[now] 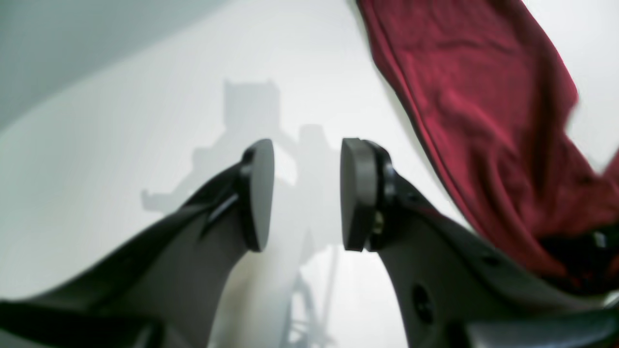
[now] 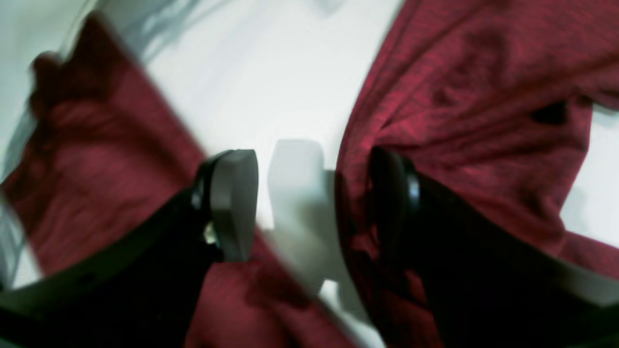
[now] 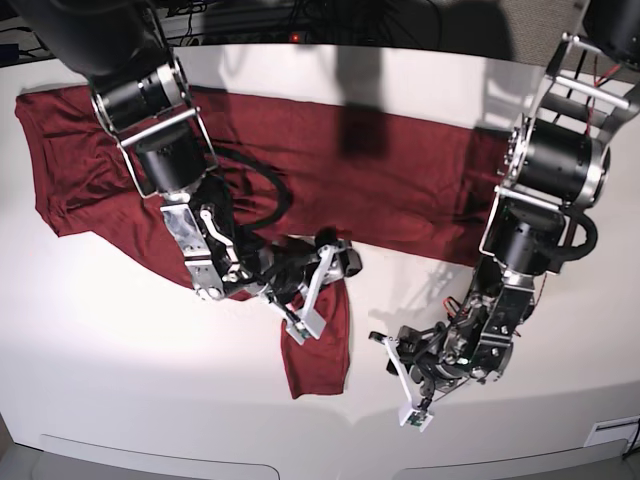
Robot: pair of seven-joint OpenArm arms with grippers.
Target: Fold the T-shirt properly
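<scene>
Maroon T-shirt [image 3: 330,180] spread across white worktop [image 3: 130,370]. Right claw [image 3: 322,285] reaching low over hanging sleeve, jaws wide, fabric against one pad. Left claw [image 3: 400,375] parted, empty, bent down beside cloth.

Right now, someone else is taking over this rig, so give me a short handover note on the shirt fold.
Left gripper: open, empty, over bare table beside the T-shirt.
Right gripper: open, above a sleeve, nothing pinched.
T-shirt: spread lengthwise across the far side of the table, one sleeve hanging toward the near edge.
Done: no finished fold visible.
Left: the sleeves and body all need folding.
</scene>
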